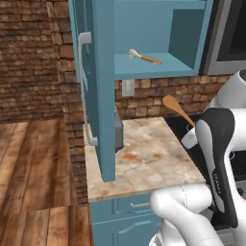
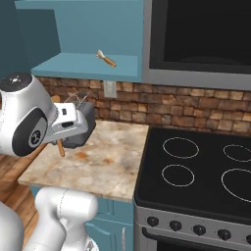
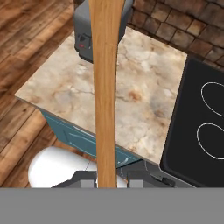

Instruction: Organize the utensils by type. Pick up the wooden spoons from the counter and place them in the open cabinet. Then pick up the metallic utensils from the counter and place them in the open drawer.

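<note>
My gripper (image 3: 106,181) is shut on the handle of an orange-brown wooden spoon (image 3: 105,87), held in the air above the counter (image 3: 144,96). In the left base view the spoon (image 1: 175,108) rises from the gripper (image 1: 191,137), its round bowl pointing up and left toward the backsplash. In the right base view the gripper (image 2: 73,118) shows beside the arm's big joint, and the spoon's handle end (image 2: 61,148) sticks out below it. A second wooden spoon (image 1: 144,58) with a paler bowl lies on the lower shelf of the open cabinet (image 1: 158,72); it appears again as the pale-bowled spoon (image 2: 106,58).
The cabinet's open teal door (image 1: 96,86) swings out over the counter's left end. A grey toaster (image 2: 83,122) stands at the back of the counter (image 2: 108,157). The black stovetop (image 2: 196,166) lies to the right, with a microwave (image 2: 196,39) above it. Wooden floor lies to the left.
</note>
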{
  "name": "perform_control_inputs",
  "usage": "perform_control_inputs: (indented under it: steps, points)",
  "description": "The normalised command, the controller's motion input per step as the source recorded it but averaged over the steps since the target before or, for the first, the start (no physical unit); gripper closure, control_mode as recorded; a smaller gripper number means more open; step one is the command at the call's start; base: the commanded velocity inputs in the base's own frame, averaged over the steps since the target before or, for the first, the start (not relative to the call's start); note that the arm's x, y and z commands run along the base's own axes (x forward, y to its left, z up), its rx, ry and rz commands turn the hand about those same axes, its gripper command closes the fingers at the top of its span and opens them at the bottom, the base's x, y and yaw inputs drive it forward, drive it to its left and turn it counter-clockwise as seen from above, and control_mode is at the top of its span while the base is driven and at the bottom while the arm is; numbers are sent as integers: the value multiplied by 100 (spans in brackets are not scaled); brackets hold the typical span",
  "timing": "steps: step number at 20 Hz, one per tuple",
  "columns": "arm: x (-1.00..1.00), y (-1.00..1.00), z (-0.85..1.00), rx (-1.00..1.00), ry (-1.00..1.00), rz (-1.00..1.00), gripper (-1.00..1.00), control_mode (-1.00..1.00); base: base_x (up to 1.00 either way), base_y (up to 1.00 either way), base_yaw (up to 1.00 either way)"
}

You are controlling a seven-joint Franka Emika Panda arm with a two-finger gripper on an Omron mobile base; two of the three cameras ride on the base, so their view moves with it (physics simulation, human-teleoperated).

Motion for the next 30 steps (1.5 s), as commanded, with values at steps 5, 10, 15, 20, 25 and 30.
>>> perform_control_inputs:
  steps: [5,10,15,20,25,30]
  points:
    - [0,0,0,0,0,0,100,100,2,0,0]
    - [0,2,13,0,-2,0,100,-100,0,0,0]
    - [0,0,21,0,-3,2,100,-100,0,0,0]
    - [7,0,29,0,-5,0,100,-100,0,0,0]
    - [34,0,24,-4,-11,4,100,-100,0,0,0]
    - [54,0,6,-9,-9,4,100,-100,0,0,0]
